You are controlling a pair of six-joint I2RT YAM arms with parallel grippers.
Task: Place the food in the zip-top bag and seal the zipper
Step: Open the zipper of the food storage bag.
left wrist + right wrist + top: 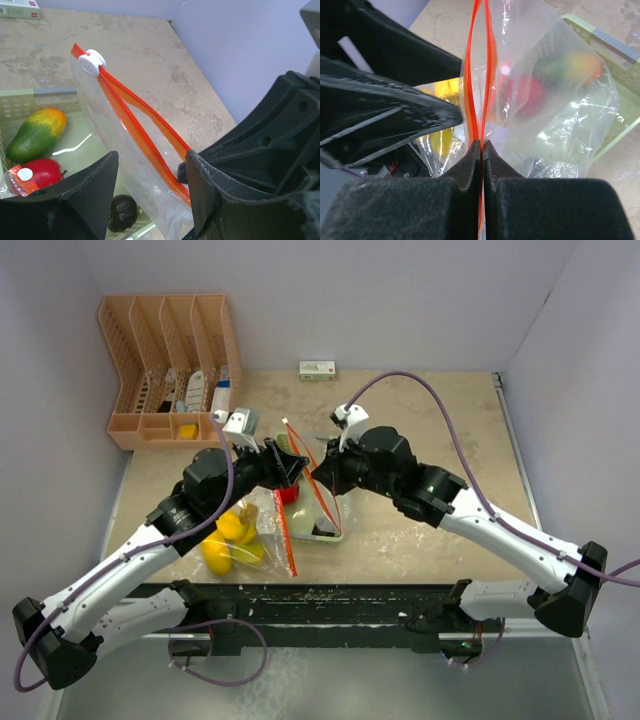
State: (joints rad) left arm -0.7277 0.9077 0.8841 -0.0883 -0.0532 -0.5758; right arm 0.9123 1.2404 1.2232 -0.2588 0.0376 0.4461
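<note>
- Our right claw [482, 150] is pinched together on the zipper [130, 119]. It grips the orange-red strip partway along the mouth, and the strip runs up and away from its fingertips.
- Just beside it, our left claw [151, 160] stands apart with one finger on each side of the zip-top bag [555, 100]. One fingertip [451, 116] meets the strip from the side, but the claw clamps nothing.
- Between the two claws the bag is held up off the tabletop [440, 410], its mouth parted in a narrow slit. The white slider [91, 62] sits at the end of the strip farthest from both claws.
- Below the left claw lies a pale green tray [20, 102] holding food. The red apple is almost underneath, the dark purple fruit is off to the right and nearer us, and the green-red mango [37, 134] lies beyond the apple.
- Behind the left claw, under its arm, yellow fruit [232, 530] lies wrapped in clear plastic.
- Well beyond both claws, a small box [317, 369] lies at the far edge of the tabletop, and an orange rack [165, 370] stands in the far left corner.
</note>
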